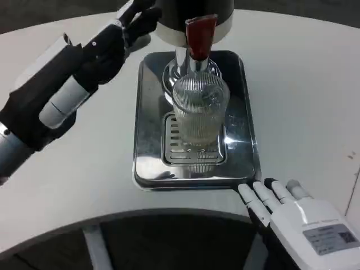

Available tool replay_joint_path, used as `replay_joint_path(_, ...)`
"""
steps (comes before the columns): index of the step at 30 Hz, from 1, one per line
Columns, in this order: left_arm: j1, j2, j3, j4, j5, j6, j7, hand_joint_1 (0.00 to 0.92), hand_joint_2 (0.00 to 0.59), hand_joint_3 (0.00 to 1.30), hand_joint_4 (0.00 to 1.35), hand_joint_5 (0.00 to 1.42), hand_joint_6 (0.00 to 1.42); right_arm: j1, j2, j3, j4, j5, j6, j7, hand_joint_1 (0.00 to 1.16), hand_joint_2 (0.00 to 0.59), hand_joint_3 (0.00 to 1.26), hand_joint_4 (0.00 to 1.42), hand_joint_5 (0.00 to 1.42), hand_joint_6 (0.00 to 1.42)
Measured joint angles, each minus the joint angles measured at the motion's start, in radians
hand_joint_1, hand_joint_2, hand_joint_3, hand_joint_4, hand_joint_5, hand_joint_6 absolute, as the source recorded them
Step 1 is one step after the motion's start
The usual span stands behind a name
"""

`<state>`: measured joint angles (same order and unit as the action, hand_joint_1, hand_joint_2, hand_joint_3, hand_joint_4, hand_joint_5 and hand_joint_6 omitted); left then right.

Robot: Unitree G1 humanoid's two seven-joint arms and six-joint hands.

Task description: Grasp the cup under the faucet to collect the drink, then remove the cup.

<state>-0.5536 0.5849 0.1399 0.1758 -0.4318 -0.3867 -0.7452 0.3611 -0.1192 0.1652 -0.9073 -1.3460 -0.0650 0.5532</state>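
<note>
Ribbed clear cup [199,109] upright on the slotted grate of the steel drip tray [147,146], directly under the faucet with the red lever [199,35]. Neither hand on it. Right hand [301,216] is held flat above the white table [304,101], fingers extended and slightly apart, tips at the tray's near right corner, holding nothing. Left hand [115,39] raised beside the dispenser body [194,17], fingers spread open; can't tell if it touches it.

A round white table [315,112] stands over dark floor (edges curved).
</note>
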Motion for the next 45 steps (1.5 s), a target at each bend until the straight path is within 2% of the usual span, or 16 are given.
replay_joint_path(5, -0.052, 0.000, 0.011, 0.003, -0.034, 0.070, -0.051, 0.000, 0.092, 0.00, 0.00, 0.00, 0.02, 0.010, 0.003, 0.007, -0.002, -0.004, 0.001, 0.000, 0.90, 0.299, 0.00, 0.00, 0.00, 0.00)
replay_joint_path(21, -0.208, -0.016, 0.016, 0.122, -0.048, 0.174, -0.206, 0.000, 0.093, 0.00, 0.00, 0.01, 0.02, 0.018, 0.023, 0.015, -0.003, -0.024, 0.003, 0.000, 0.90, 0.299, 0.00, 0.00, 0.00, 0.00)
replay_joint_path(34, -0.323, -0.054, 0.015, 0.271, -0.031, 0.170, -0.265, 0.000, 0.088, 0.00, 0.00, 0.02, 0.02, 0.013, 0.030, 0.016, -0.003, -0.029, 0.004, 0.000, 0.90, 0.299, 0.00, 0.00, 0.00, 0.00)
replay_joint_path(45, -0.431, -0.095, 0.007, 0.433, 0.008, 0.117, -0.314, 0.000, 0.088, 0.00, 0.00, 0.03, 0.02, 0.001, 0.032, 0.014, -0.004, -0.030, 0.011, 0.003, 0.90, 0.299, 0.00, 0.00, 0.00, 0.00)
